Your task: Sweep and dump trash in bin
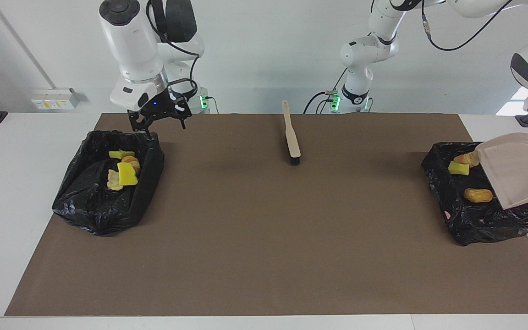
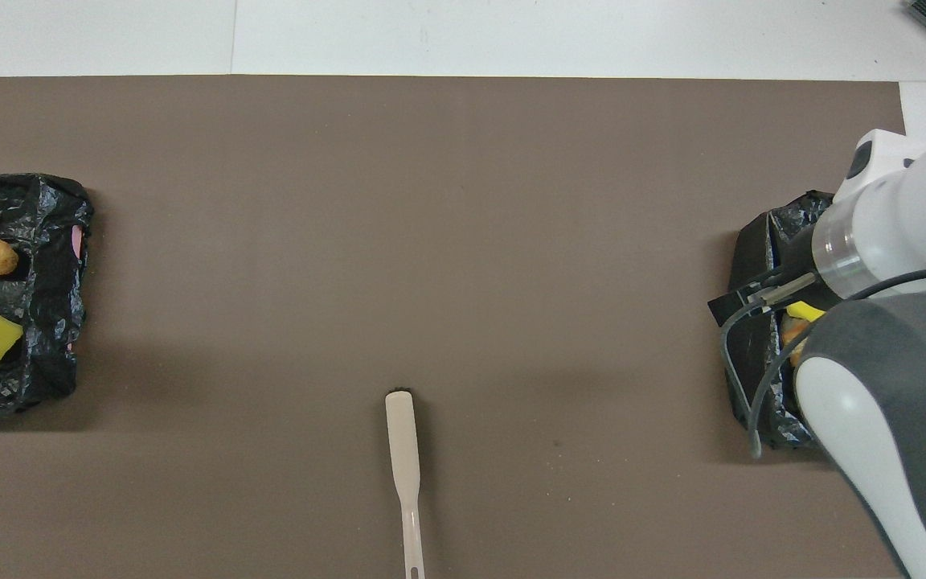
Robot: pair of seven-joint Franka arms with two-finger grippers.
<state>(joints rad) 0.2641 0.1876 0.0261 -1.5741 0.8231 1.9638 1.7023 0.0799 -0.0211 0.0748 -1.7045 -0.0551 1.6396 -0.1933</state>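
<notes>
Only the brush (image 1: 291, 135) lies mid-tabletop near the robots; bins (image 1: 108, 183) (image 1: 479, 215) block both ends, the brown mat (image 1: 264, 238) between open.

Right arm (image 2: 897, 338) hides most of one bin (image 2: 760, 265).

Plain white wall (image 1: 291, 55), white table (image 1: 25, 151), brown mat (image 1: 264, 229), wall socket (image 1: 53, 98).

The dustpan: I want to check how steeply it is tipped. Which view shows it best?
The facing view: the dustpan shows all but its handle, tilted over the black bin bag at the left arm's end, two bread lumps already in the bag. The overhead view shows almost none of it; the frame's edge cuts it off.
</notes>
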